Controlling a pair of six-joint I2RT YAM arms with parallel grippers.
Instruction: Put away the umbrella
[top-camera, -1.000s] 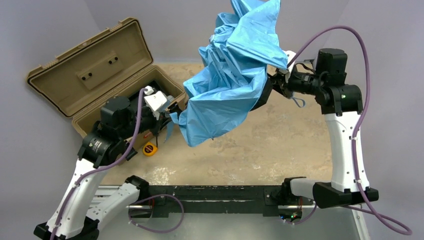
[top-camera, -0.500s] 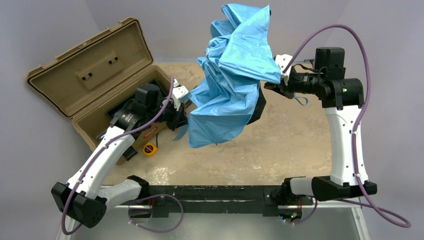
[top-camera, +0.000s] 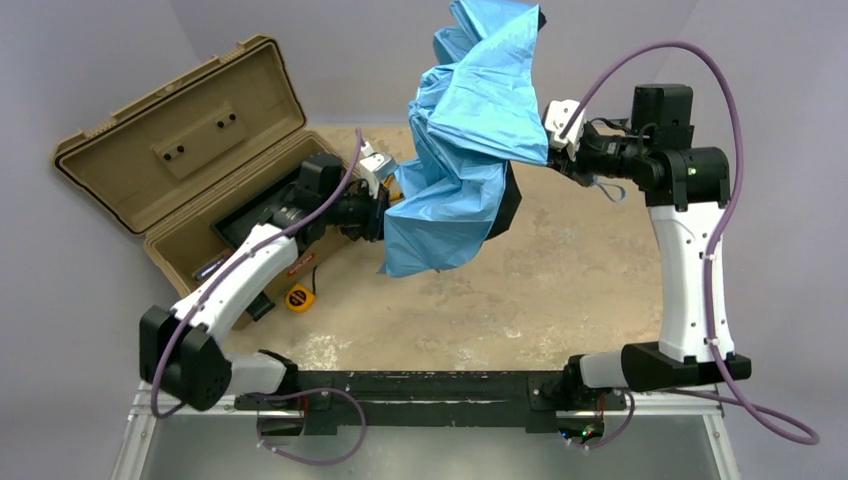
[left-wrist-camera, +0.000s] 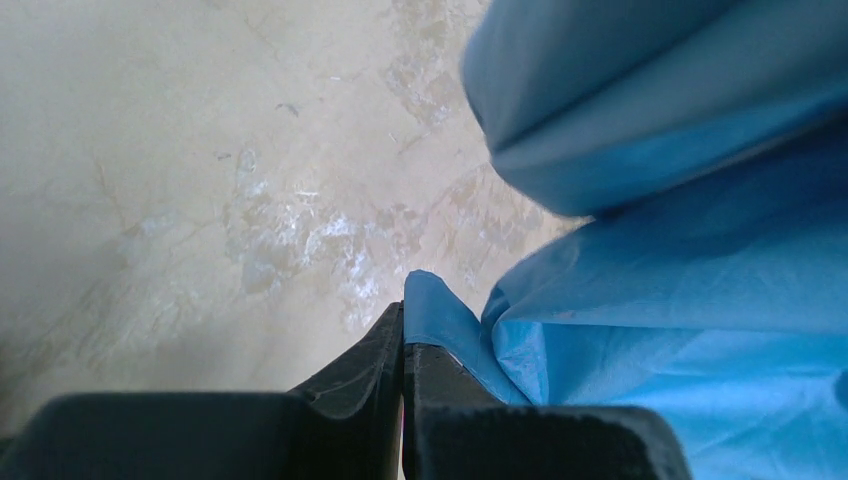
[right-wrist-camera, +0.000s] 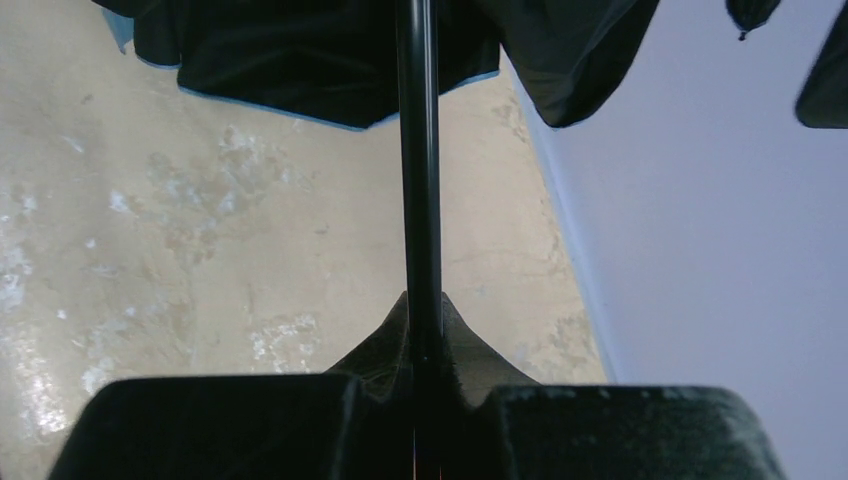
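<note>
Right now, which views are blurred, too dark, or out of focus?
Top view: evenly lit and sharp, no hard shadows from the umbrella on the table. Left wrist view: the nearest blue fold at upper right is out of focus, and the fingers are dark with little detail. Right wrist view: the shaft is sharp, but the canopy underside is nearly black.

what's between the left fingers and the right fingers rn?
Only the umbrella; the top view shows its blue fabric filling the gap. The left fingers pinch a fabric edge and the right fingers clamp the black shaft, as the wrist views show.
</note>
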